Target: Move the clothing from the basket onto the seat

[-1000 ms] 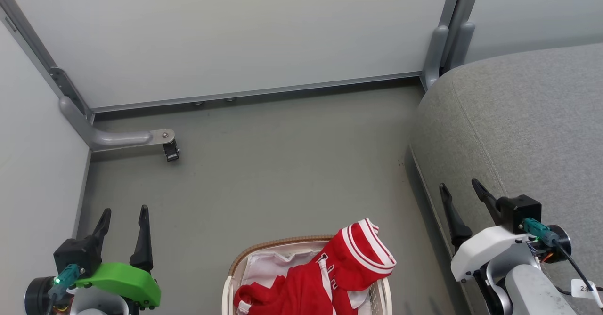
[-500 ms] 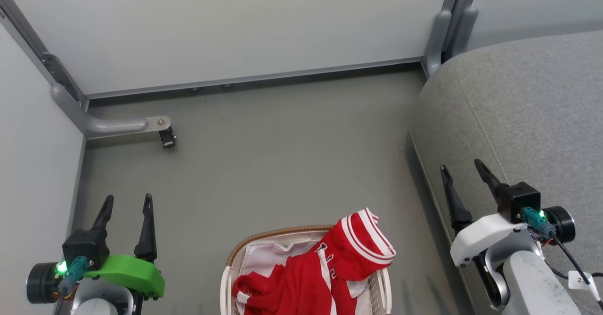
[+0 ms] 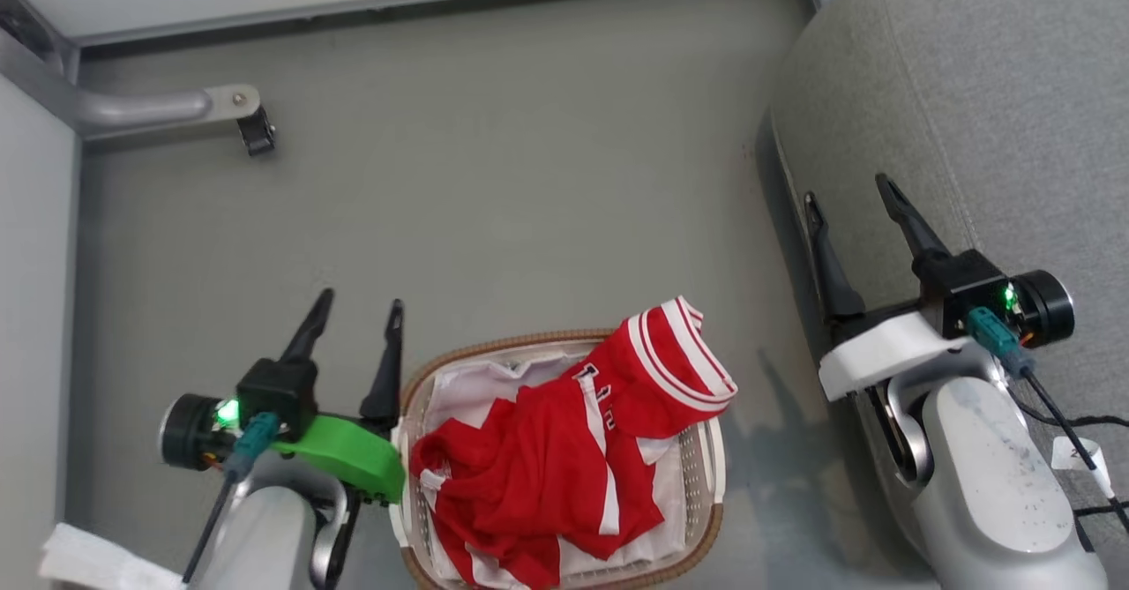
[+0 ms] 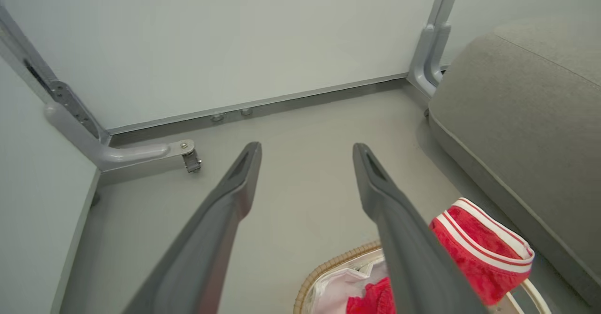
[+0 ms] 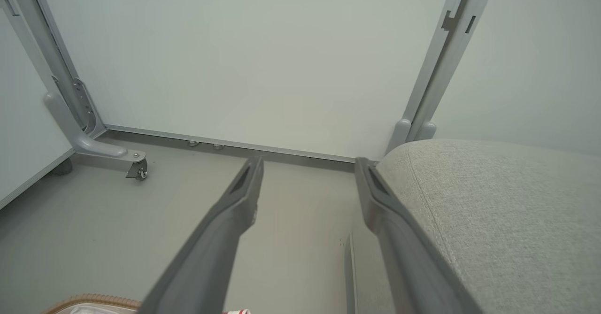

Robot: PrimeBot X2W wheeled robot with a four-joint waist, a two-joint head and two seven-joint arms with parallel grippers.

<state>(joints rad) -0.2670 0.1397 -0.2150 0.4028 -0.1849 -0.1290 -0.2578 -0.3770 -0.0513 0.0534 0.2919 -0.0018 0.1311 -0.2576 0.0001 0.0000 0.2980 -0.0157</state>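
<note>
Head view tilted lower than second ago: camera shift, not objects; small cream perforated plastic basket with brown woven rim now almost fully visible; soft red white-striped clothing heaped inside, one part overhanging rim; left gripper spread, empty, nearer basket's left rim; right gripper spread, empty, at edge of large grey woven-fabric seat; nothing transferred, first grasp likely next

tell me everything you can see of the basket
The basket is small, rounded and cream-white, with perforated plastic walls, a brown woven rim and a white fabric liner inside. It stands upright on the grey floor, to the left of the seat and apart from it. The red clothing with white stripes fills most of it, and one part is draped over the far right rim.
</note>
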